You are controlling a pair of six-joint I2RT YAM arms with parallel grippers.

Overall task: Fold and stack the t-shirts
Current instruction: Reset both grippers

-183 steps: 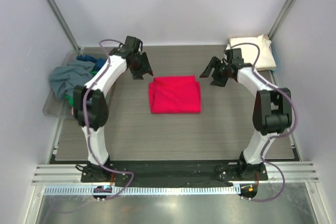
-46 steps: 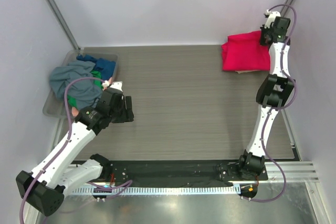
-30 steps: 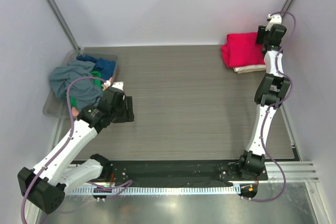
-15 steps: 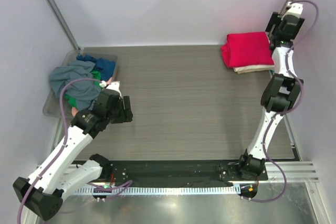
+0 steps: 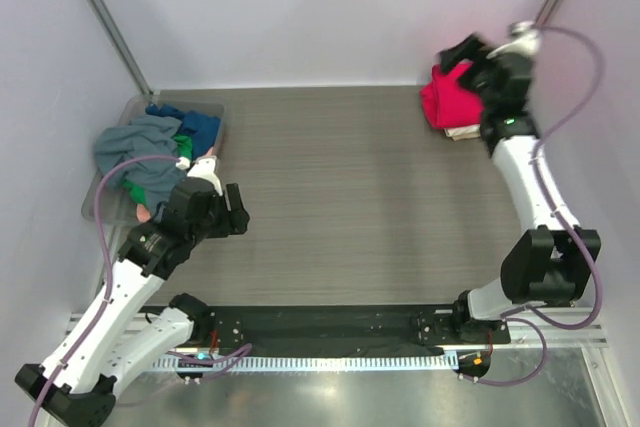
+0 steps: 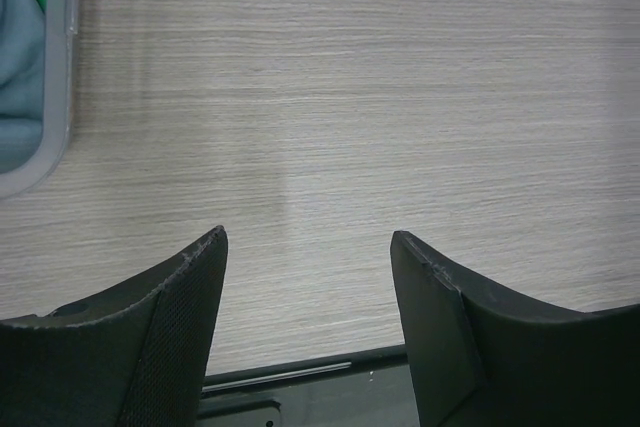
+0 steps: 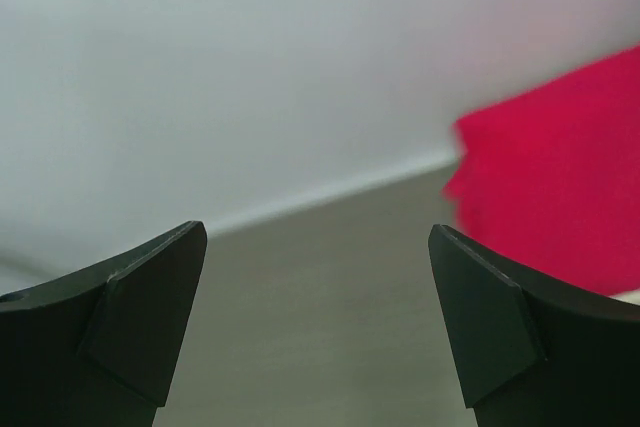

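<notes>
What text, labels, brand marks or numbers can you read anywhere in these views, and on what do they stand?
None: no view shows any readable text.
The red t-shirt, the cream t-shirt under it and the heaped shirts in the clear bin show no print or tag.
The base rail has only small lit spots, too small to read.
</notes>
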